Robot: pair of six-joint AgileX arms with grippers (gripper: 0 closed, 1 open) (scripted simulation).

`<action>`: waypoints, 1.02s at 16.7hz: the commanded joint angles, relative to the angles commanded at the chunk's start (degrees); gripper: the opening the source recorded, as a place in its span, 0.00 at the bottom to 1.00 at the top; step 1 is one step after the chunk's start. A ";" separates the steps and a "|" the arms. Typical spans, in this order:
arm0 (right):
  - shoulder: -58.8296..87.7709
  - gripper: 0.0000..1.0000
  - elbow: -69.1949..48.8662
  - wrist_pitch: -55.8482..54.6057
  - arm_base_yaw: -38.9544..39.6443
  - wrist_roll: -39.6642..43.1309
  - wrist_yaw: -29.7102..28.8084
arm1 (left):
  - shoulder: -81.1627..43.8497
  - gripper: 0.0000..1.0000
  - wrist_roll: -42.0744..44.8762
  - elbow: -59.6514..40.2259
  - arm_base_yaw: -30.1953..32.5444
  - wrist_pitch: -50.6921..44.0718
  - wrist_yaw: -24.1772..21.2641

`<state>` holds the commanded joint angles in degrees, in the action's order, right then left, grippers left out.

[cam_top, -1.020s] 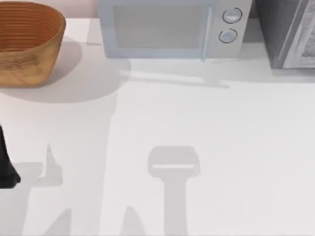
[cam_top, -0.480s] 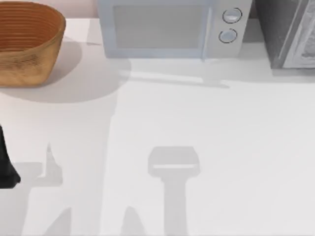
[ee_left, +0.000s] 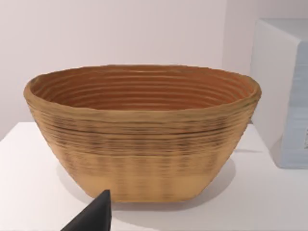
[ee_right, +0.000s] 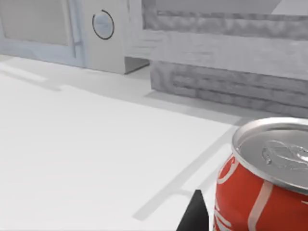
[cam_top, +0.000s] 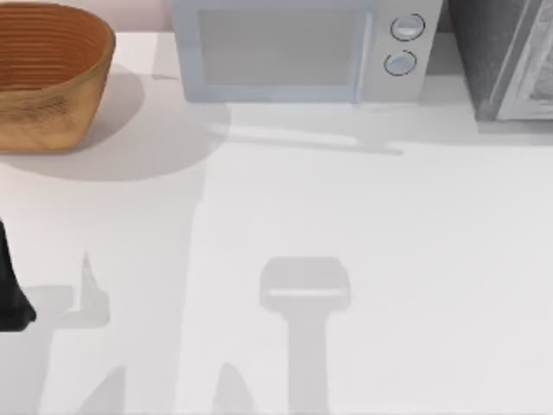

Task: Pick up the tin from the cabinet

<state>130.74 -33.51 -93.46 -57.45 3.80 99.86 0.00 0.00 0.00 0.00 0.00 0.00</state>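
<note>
The tin (ee_right: pixel 264 183) is a red drinks can with a silver top, standing upright very close to my right wrist camera. One dark fingertip (ee_right: pixel 195 214) of my right gripper shows right beside the tin's side; the other finger is hidden. Behind the tin stands the grey cabinet (ee_right: pixel 216 82), which the top view has at the table's back right corner (cam_top: pixel 484 60). My left arm (cam_top: pixel 10 294) is parked at the table's left edge, with one dark fingertip (ee_left: pixel 94 216) pointing at the basket.
A woven wooden basket (cam_top: pixel 47 73) sits at the back left, seen up close (ee_left: pixel 144 134) from the left wrist. A white microwave (cam_top: pixel 302 47) stands at the back centre, its dial (ee_right: pixel 102 24) in the right wrist view. Arm shadows fall across the white table (cam_top: pixel 363 225).
The pale front panel of the cabinet has not moved in the top view. The left arm has not moved.
</note>
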 joint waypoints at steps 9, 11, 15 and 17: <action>0.00 0.75 0.00 0.00 0.00 0.00 0.00 | 0.00 1.00 0.00 0.00 0.00 0.00 0.00; 0.00 0.90 0.00 0.00 0.00 0.00 0.00 | 0.00 1.00 0.00 0.00 0.00 0.00 0.00; 0.00 1.00 0.00 0.00 0.00 0.00 0.00 | 0.00 1.00 0.00 0.00 0.00 0.00 0.00; 0.00 1.00 0.00 0.00 0.00 0.00 0.00 | 0.00 1.00 0.00 0.00 0.00 0.00 0.00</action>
<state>130.74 -33.51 -93.46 -57.45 3.80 99.86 0.00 0.00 0.00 0.00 0.00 0.00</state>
